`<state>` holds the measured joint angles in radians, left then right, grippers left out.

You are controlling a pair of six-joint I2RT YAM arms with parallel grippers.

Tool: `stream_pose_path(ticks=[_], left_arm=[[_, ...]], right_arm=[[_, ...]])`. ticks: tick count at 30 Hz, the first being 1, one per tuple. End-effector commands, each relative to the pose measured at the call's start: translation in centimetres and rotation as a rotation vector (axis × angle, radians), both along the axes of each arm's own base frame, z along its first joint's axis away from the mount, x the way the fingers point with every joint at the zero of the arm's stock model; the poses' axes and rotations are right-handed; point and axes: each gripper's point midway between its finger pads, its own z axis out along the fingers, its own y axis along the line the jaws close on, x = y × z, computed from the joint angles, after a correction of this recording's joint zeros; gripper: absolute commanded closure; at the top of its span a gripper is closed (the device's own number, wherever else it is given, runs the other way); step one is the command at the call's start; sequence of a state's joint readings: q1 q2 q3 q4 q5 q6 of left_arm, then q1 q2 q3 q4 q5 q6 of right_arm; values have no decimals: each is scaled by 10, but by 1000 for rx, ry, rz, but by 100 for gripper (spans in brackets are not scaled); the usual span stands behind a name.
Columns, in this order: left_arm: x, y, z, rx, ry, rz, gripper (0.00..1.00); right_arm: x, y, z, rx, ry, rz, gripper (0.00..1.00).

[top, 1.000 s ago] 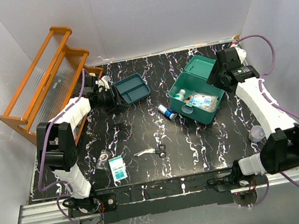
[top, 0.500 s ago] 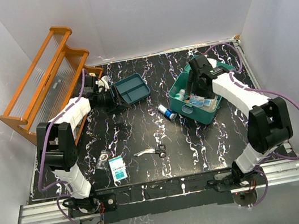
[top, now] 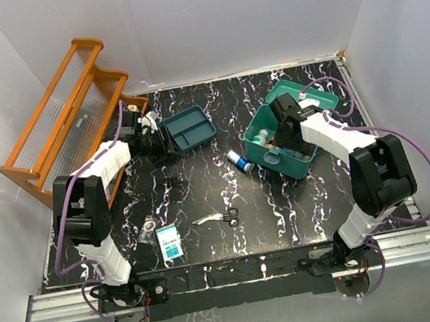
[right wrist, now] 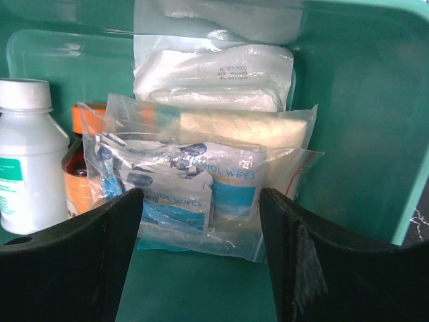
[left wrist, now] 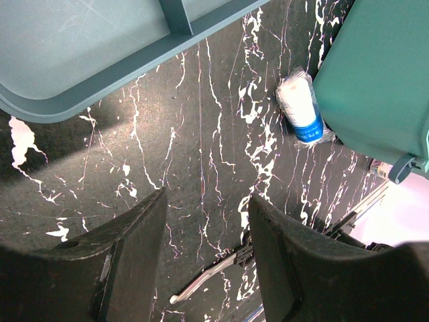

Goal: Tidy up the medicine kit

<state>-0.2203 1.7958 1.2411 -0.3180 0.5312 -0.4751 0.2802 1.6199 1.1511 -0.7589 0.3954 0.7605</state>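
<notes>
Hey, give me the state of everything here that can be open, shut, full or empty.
Teal-green plastic medicine kit: lid open, partly filled.
Left gripper: open, empty.
Right gripper: open, empty, over the alcohol wipe packets.
White plastic bottle: capped, on its side in the kit.
Dark teal divided tray: empty.
Metal scissors: closed, lying flat.

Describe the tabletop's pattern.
The tabletop is black with white marble-like veins, clearest in the left wrist view.

Smooth teal plastic medicine kit (top: 280,163), glossy marbled table (top: 202,181), wooden rack (top: 66,111), clear plastic bag (right wrist: 201,176)
</notes>
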Motion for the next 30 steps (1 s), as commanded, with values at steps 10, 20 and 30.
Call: stream_pose_path(ticks=[10, 20, 30], left_arm=[[-6, 1, 3, 6, -4, -16, 50], [0, 6, 6, 45, -28, -3, 50], [4, 32, 19, 163, -94, 123, 49]], right_arm=[[-6, -14, 22, 21, -109, -187, 31], [26, -8, 106, 28, -280, -74, 28], [59, 53, 164, 229, -491, 278, 34]])
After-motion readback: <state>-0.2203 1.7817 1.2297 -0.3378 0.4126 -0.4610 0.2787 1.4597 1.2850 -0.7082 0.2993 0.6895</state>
